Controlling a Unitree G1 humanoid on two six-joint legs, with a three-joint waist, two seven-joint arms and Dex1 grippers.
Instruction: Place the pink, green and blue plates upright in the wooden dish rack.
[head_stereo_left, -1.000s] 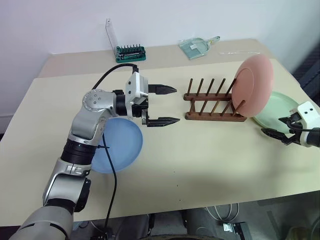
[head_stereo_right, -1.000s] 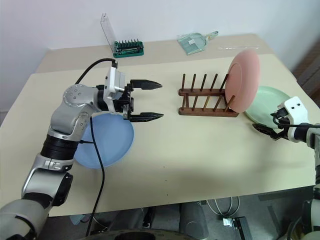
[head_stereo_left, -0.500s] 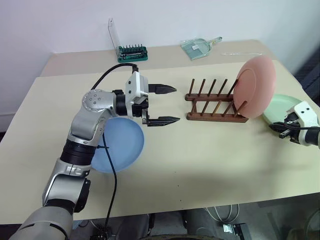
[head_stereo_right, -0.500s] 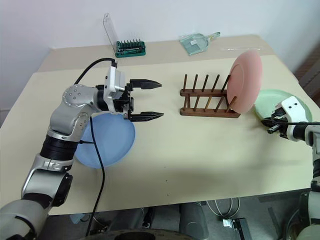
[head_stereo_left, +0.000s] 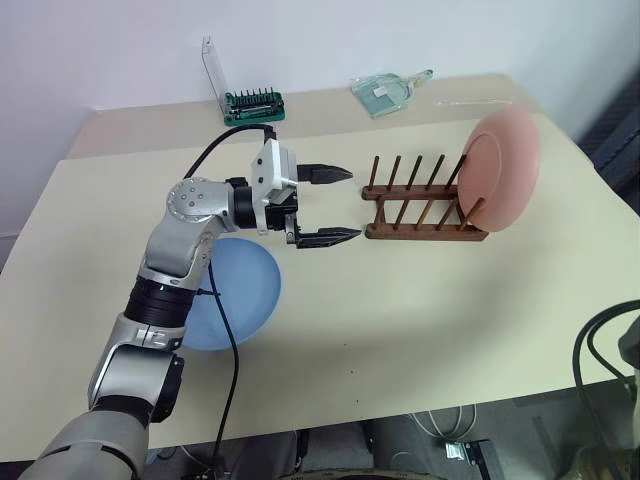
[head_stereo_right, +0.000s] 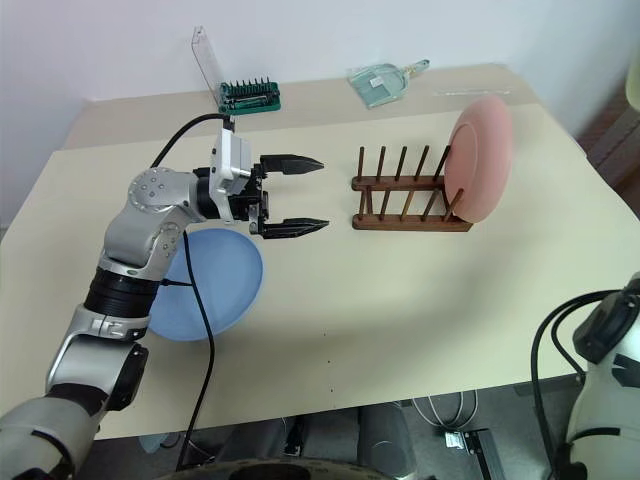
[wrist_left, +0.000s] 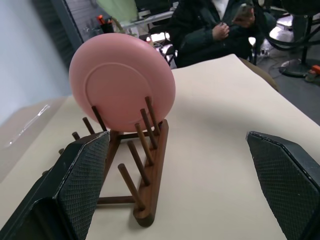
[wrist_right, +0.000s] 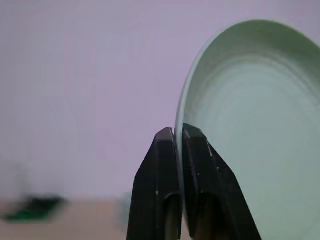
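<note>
Pale mint green round plate (wrist_right: 255, 125) stood on edge, rim pinched by the right gripper (wrist_right: 178, 137) fingers; left gripper (head_stereo_left: 335, 205) fingers gaped wide.

You've got a beige table (head_stereo_left: 430, 300) against a plain white wall (head_stereo_left: 120, 40) along the frame's top; cables on the floor (head_stereo_left: 450, 440) at the bottom.

No readable text, labels, brands or numbers on anything.
</note>
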